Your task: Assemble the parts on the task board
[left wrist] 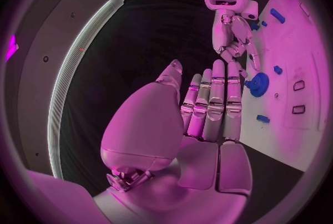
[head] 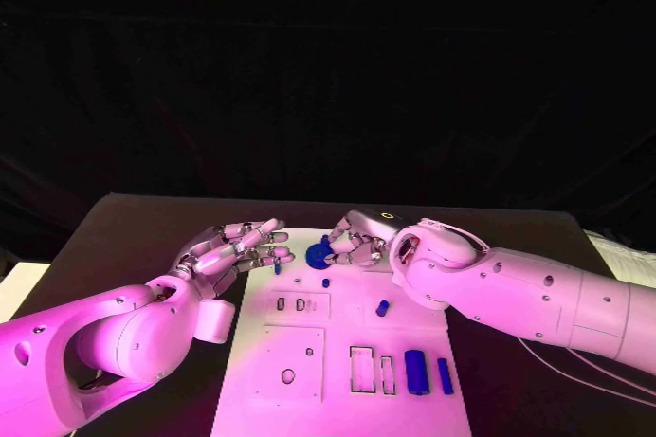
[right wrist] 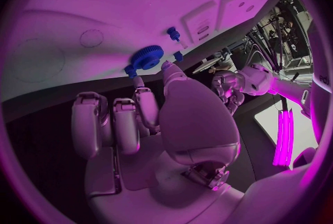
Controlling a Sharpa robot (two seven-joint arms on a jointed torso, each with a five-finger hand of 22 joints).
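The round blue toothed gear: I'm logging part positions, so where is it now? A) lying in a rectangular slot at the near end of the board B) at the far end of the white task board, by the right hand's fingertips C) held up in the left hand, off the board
B: the round blue toothed gear sits at the far end of the white task board, just beside the right hand; the left hand holds nothing.

Backdrop: we are seeing a black draped cloth curtain (head: 328, 86) hanging behind the table.
Furniture: a dark matte rectangular table (head: 136, 230) is standing before us.
Light: magenta light is washing everything.
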